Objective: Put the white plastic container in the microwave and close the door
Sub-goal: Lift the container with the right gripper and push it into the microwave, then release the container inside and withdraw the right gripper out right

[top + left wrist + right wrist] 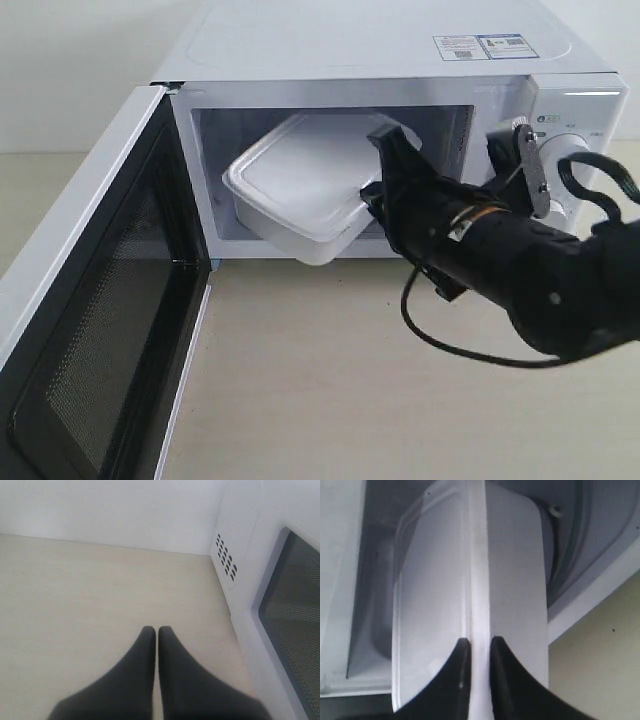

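The white plastic container point(300, 190) hangs tilted in the mouth of the microwave point(400, 60), mostly inside the cavity. My right gripper point(375, 175) is shut on the container's rim at its near right end; in the right wrist view the two fingers pinch the lid's edge point(479, 630) of the container point(435, 580). The door point(95, 310) stands wide open at the left, mesh inner face showing. My left gripper point(156, 630) is shut on nothing, well above the bare table beside the door point(292, 625).
The microwave's dial panel point(572, 150) lies right behind the right arm's wrist. A black cable point(440, 335) loops under the right arm above the beige table point(330, 400). A white wall point(110, 510) stands behind the table, with the microwave's vent holes point(225, 560) nearby.
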`<state>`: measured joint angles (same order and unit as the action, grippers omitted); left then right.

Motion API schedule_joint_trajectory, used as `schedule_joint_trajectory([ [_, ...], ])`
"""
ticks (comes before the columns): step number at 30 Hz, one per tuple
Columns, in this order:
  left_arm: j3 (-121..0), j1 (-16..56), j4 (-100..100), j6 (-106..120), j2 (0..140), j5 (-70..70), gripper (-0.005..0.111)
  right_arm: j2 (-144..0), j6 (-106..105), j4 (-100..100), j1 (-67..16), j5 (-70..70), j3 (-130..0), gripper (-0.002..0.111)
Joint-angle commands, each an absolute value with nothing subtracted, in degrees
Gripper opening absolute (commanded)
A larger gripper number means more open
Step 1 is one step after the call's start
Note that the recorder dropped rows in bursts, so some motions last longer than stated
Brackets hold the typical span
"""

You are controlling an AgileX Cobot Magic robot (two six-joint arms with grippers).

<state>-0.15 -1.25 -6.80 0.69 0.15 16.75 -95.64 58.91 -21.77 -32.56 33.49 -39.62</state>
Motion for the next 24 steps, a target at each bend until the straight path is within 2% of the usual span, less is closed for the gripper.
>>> schedule_joint_trajectory([
  [1,0.0,-0.2,-6.6,0.9,0.0,16.8,0.004,-101.3,58.0,-28.0,-32.6,30.4,-48.5,0.000],
  [6,0.0,0.7,-6.6,0.9,0.0,16.8,0.004,-110.0,57.3,-33.2,-32.6,32.0,-58.6,0.000],
  [10,0.0,0.7,-6.6,0.9,0.0,16.8,0.004,-113.1,56.6,-37.6,-32.6,32.8,-61.3,0.001],
  [12,0.0,0.7,-6.6,0.9,0.0,16.8,0.004,-113.2,55.5,-38.4,-32.3,32.8,-61.3,0.008],
  [14,0.0,0.7,-6.6,0.9,0.0,16.8,0.004,-113.2,54.3,-38.0,-31.7,32.8,-61.3,0.025],
  [15,0.0,0.7,-6.6,0.9,0.0,16.8,0.004,-113.2,53.7,-37.5,-31.4,32.8,-61.3,0.038],
  [16,0.0,0.7,-6.6,0.9,0.0,16.8,0.004,-113.1,53.3,-37.5,-31.2,31.8,-61.3,0.043],
  [17,0.0,0.7,-6.6,0.9,0.0,16.8,0.004,-112.8,53.4,-37.5,-31.2,30.8,-61.3,0.041],
  [19,0.0,0.7,-6.6,0.9,0.0,16.8,0.004,-110.7,48.5,-34.2,-31.2,25.5,-60.6,0.023],
  [20,0.0,0.7,-6.6,0.9,0.0,16.8,0.004,-108.4,39.0,-30.0,-31.2,23.4,-58.9,0.003],
  [24,0.0,0.7,-6.6,0.9,0.0,16.8,0.004,-102.3,21.0,-24.4,-32.3,15.7,-55.0,0.000],
])
